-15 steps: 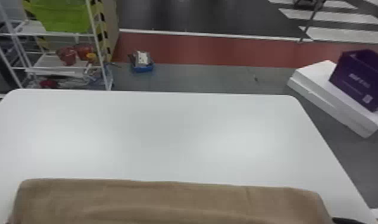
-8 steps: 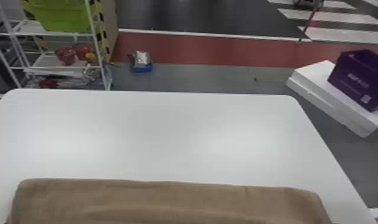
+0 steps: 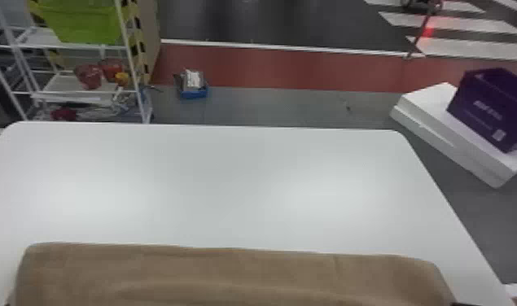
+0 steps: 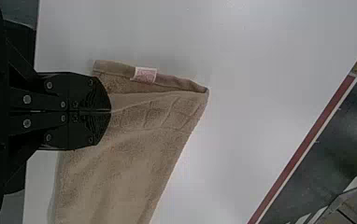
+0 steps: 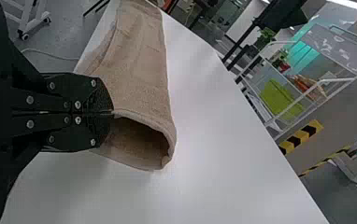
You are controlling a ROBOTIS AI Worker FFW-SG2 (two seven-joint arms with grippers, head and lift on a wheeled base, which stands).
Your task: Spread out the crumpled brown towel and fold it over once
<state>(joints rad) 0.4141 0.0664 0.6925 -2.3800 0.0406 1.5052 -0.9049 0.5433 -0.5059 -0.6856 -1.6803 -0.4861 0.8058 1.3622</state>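
"Towel (image 3: 237, 276), lying where?"

"Across the near part of the white bench (image 3: 228, 183), in a wide brown band from left to right, running out past the bottom of the head view. Mostly smooth there, with a few shallow creases."

"And the left end effector (image 3: 7, 304)?"

"Just a dark sliver by the towel's left end in the head view. In the left wrist view, fingers (image 4: 90, 88) pressed together with the cloth between, near a hem with a small pale label (image 4: 145, 75)."

"Same with the right end effector (image 3: 463, 304)?"

"Same, yes. Closed on the edge at the towel's right end, with the cloth bowed beside the fingertips around a dark hollow."

"And beyond the bench?"

"To the left, a white rack (image 3: 127, 40) with a green bin (image 3: 84, 20). To the right, a purple box (image 3: 479, 108) on white slabs (image 3: 436, 122). Between, on the floor, a small blue tray (image 3: 194, 93) with contents too small to make out."
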